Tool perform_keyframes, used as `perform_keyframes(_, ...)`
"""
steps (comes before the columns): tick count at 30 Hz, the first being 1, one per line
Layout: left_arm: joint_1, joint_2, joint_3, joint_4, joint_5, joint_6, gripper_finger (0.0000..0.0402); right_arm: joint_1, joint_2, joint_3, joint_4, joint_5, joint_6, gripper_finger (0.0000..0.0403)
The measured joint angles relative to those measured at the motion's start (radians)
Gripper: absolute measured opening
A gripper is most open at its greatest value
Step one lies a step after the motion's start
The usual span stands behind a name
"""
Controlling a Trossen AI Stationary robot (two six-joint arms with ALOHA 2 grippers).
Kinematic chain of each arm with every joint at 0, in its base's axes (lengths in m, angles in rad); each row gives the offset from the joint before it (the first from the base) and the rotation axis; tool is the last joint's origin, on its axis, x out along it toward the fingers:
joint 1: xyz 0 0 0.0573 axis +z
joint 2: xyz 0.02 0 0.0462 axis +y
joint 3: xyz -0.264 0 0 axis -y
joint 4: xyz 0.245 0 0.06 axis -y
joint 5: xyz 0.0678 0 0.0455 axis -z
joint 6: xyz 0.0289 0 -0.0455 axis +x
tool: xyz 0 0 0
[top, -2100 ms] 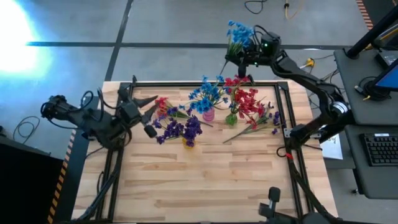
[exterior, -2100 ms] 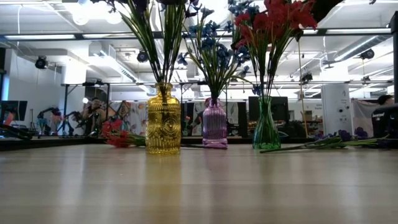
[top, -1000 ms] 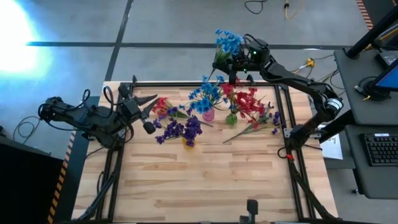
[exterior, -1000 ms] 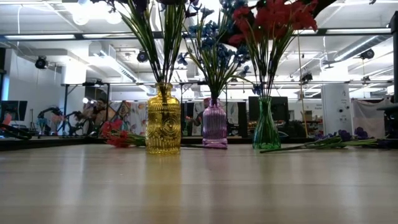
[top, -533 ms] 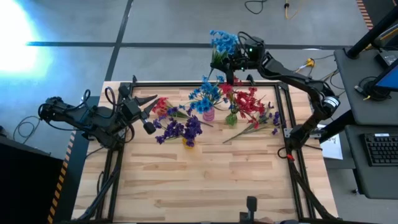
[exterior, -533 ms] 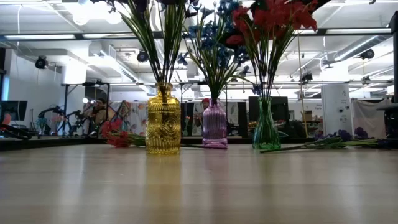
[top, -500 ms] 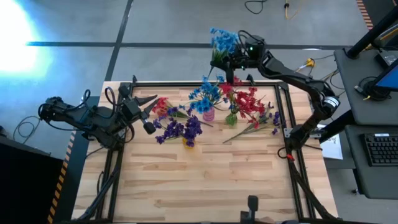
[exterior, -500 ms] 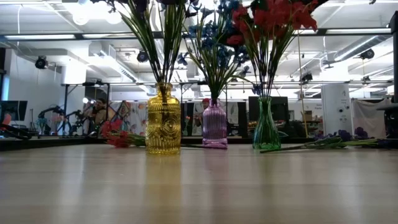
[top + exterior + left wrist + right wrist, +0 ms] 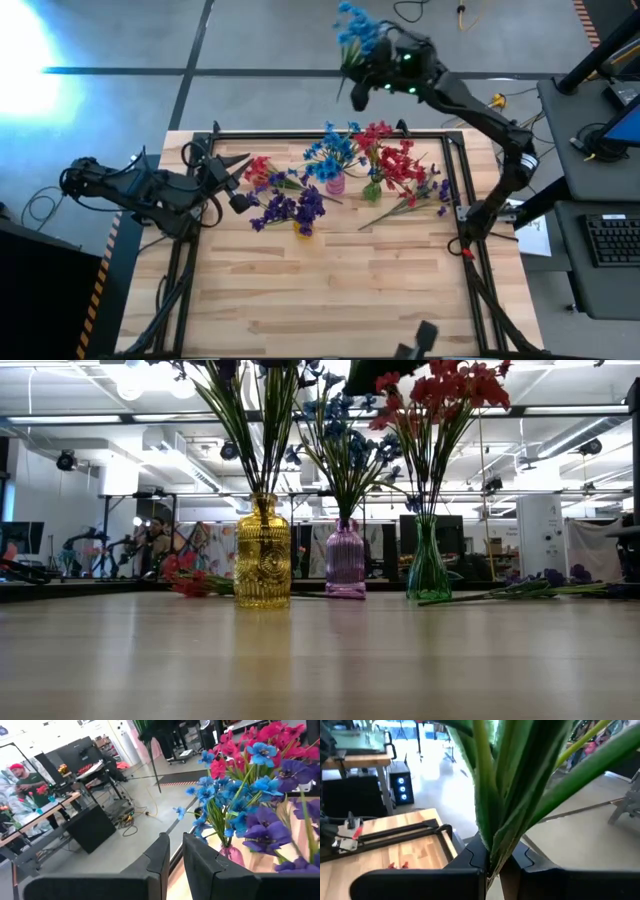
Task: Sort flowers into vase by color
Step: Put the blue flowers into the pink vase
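Blue-bloomed artificial sprigs on thin green stems (image 9: 356, 30) are clamped in the right gripper (image 9: 372, 72), high above the far edge of the pale wooden slatted table (image 9: 330, 290) and beyond its black frame; the right wrist view shows the 2 dark fingers (image 9: 470, 865) pinched tight on the bunched green stalks (image 9: 492, 810). By colour, the target is the small pink ribbed glass vase (image 9: 345, 563), which already carries blue blooms and stands between the amber embossed glass vase (image 9: 263, 555) of purple flowers and the slim teal glass vase (image 9: 428, 565) of red ones. To do this well, I judge the stems should be brought near upright, their cut ends lined up over the pink vase's narrow mouth, then lowered slowly so they slip between the stalks already there without dragging the neighbouring red blooms (image 9: 398, 162) or tipping the light vase (the 3 vases stand close together). Release only once the ends are well inside the neck. Loose purple sprigs (image 9: 410, 205) lie on the table near the teal vase, and red ones (image 9: 262, 172) lie by the left gripper (image 9: 240, 176), which waits at the table's left side, its fingers nearly closed on nothing.
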State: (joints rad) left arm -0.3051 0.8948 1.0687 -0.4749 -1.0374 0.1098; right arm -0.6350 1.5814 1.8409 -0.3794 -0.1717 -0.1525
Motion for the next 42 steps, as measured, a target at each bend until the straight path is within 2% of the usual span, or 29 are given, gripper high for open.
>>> perform_keyframes(4,0.001,0.000,0.000,-0.001,0.000,0.010,0.0038,0.054,0.066,0.064,-0.018,0.005,-0.002,0.0018)
perform_keyframes(12,0.000,-0.014,0.000,-0.007,0.000,0.001,0.0038,0.081,0.164,0.165,-0.147,0.006,0.026,0.0018)
perform_keyframes(17,0.000,-0.031,0.000,-0.014,-0.002,0.001,0.0038,0.103,0.171,0.162,-0.189,-0.070,0.073,0.0018)
perform_keyframes(23,0.000,-0.041,0.000,-0.015,-0.003,0.001,0.0038,0.135,0.172,0.152,-0.267,-0.071,0.076,0.0018)
perform_keyframes(42,0.000,-0.040,0.000,-0.090,-0.003,-0.071,0.0038,0.146,0.175,0.035,-0.211,-0.071,0.065,0.0018)
